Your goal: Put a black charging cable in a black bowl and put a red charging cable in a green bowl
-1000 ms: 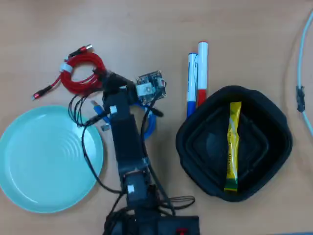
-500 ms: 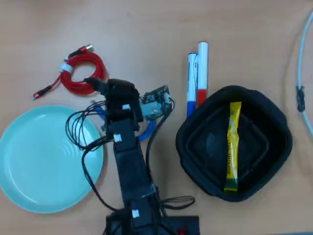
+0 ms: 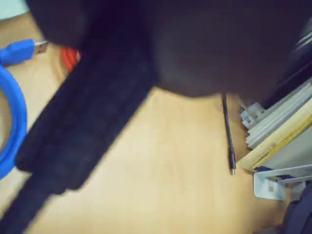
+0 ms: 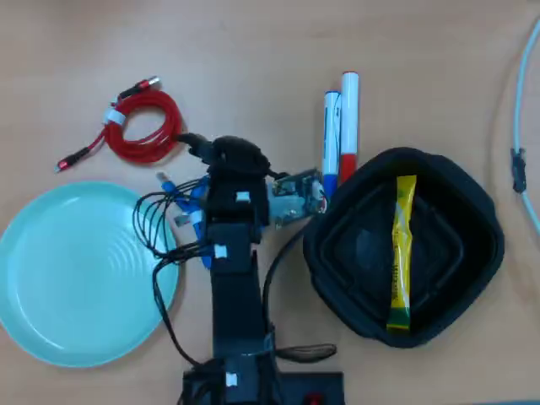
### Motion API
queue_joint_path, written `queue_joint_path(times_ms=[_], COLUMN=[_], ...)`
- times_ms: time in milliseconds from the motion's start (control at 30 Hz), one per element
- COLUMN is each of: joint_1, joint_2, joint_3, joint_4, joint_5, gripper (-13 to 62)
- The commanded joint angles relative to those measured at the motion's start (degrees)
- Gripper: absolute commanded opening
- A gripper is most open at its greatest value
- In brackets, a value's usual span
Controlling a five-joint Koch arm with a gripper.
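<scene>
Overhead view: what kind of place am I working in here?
Probably an office or lab desk. The top is pale wood, two markers lie beside the black bowl, and the wrist view shows what look like stacked books or binders at the edge.

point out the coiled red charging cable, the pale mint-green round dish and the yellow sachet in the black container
coiled red charging cable (image 4: 143,128), overhead view: on the red ring of the coil.
pale mint-green round dish (image 4: 51,316), overhead view: on bare surface near its lower-left rim.
yellow sachet (image 4: 402,253), overhead view: on its middle, inside the black container (image 4: 472,198).
</scene>
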Motion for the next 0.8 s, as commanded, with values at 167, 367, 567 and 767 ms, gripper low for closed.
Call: queue_joint_path(times_ms=[167,367,567,767], joint_1=[7.65,16.61,26.28,33.31], joint_2=[2.55,2.37,2.90,3.08], joint_3=[-4.57,0.44,9.76,9.23], joint_4=[-5.71,-13.62,-25.66,-27.33], joint_5=[-7.56,-7.29,-7.29,-7.38], gripper=[-6.5,-6.2,-6.2,-6.4])
